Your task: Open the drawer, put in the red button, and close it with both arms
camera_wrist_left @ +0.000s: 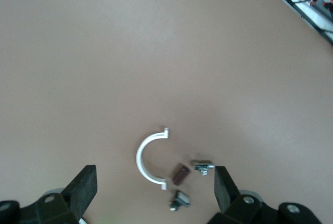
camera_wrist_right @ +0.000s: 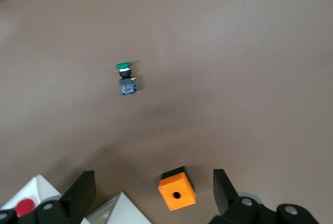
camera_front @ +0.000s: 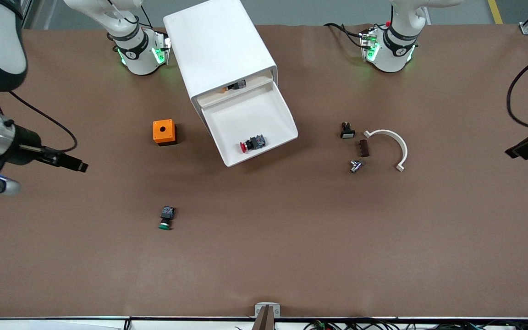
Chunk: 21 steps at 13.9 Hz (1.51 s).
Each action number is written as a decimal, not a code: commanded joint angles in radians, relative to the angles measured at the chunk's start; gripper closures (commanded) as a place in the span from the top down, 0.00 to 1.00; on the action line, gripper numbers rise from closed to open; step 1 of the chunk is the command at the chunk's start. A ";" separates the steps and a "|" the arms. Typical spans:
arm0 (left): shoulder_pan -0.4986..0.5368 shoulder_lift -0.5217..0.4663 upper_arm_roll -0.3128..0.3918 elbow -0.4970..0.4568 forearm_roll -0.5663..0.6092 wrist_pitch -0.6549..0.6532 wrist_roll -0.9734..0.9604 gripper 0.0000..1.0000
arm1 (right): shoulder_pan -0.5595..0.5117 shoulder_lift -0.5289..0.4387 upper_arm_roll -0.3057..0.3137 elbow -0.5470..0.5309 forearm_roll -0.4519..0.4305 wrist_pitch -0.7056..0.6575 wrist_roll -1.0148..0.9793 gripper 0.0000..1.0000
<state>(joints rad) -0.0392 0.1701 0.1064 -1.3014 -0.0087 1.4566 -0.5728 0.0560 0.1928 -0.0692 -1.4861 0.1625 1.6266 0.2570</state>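
As seen from the high front camera, a wide, matte brown counter (camera_front: 291, 256) fills nearly the whole frame. A strip of grey floor runs along the top edge and a tangle of cables along the bottom edge. Two white arm bases with green lights stand at the top of the frame.

Between the bases sits a white boxy plastic cabinet (camera_front: 218, 50), in the upper centre of the frame. Its wide, shallow white tray-drawer (camera_front: 287, 117) is pulled out toward the camera. The small red-capped push-button with a black body (camera_front: 252, 143) lies on its side inside the drawer, close to the front wall.

Toward the right arm's end of the counter are an orange box with a round hole (camera_front: 164, 132) and, lower in the frame, a green-capped push-button (camera_front: 167, 217).

Toward the left arm's end is a cluster of small things:
- a white half-ring clamp (camera_front: 394, 144)
- a small black switch (camera_front: 347, 131)
- a brown block (camera_front: 364, 148)
- a silvery metal piece (camera_front: 356, 166)

The left claw (camera_wrist_left: 155, 178) hangs in the air over that cluster. Its black fingers (camera_wrist_left: 86, 185) are spread wide, holding and touching nothing.

The right claw (camera_wrist_right: 153, 181) hangs over the orange box and a corner of the drawer. It is also spread wide and empty.
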 commanded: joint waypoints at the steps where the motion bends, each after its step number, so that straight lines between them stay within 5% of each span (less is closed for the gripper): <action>1: 0.059 -0.075 -0.016 -0.084 0.015 -0.002 0.198 0.99 | 0.074 -0.099 -0.105 -0.104 0.003 0.021 -0.137 1.00; 7: 0.162 -0.227 -0.103 -0.277 0.012 0.034 0.390 0.99 | 0.090 -0.208 -0.109 -0.252 -0.126 0.119 -0.240 1.00; 11: 0.151 -0.300 -0.134 -0.360 0.012 0.062 0.393 0.99 | 0.078 -0.185 -0.107 -0.221 -0.124 0.108 -0.232 1.00; 15: 0.148 -0.281 -0.168 -0.361 0.010 0.094 0.369 0.99 | 0.077 -0.177 -0.107 -0.201 -0.124 0.105 -0.240 1.00; 21: 0.142 -0.088 -0.336 -0.354 0.015 0.307 0.142 0.99 | 0.087 -0.199 -0.047 -0.192 -0.132 0.067 -0.226 1.00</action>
<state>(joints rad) 0.1026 0.0113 -0.1872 -1.6689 -0.0087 1.6977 -0.3640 0.1410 0.0101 -0.1336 -1.6786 0.0510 1.7086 0.0248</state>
